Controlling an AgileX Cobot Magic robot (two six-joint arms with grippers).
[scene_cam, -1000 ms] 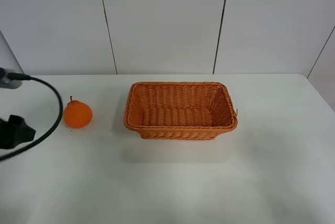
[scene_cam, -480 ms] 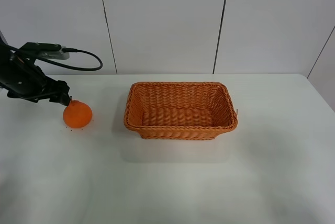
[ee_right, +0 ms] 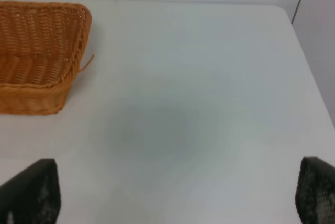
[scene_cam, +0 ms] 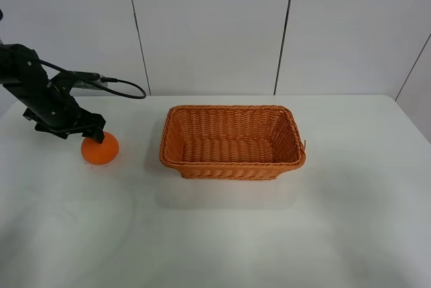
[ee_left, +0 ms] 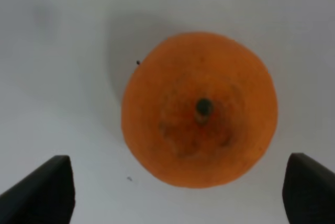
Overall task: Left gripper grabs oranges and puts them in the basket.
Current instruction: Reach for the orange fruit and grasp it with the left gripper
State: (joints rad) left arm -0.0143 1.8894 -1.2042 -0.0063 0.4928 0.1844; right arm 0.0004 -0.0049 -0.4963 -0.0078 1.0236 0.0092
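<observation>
1. Orange (ee_left: 199,110) is sat on table (scene_cam: 215,234), left of basket (scene_cam: 232,167), not touching.
2. Left gripper (scene_cam: 95,136) is spread wide right above it, nothing held.
3. Risk imo: fruit gets nudged & rolled off if jaws are closed off-centre, bc round.

The place reads as a robotics lab or test bench: a bare white table (scene_cam: 283,234) against a plain white panelled wall (scene_cam: 209,25) with dark seams, a cabled black robot arm (scene_cam: 42,98), and just 2 props, a wicker basket (scene_cam: 229,165) and an orange (scene_cam: 100,152)
</observation>
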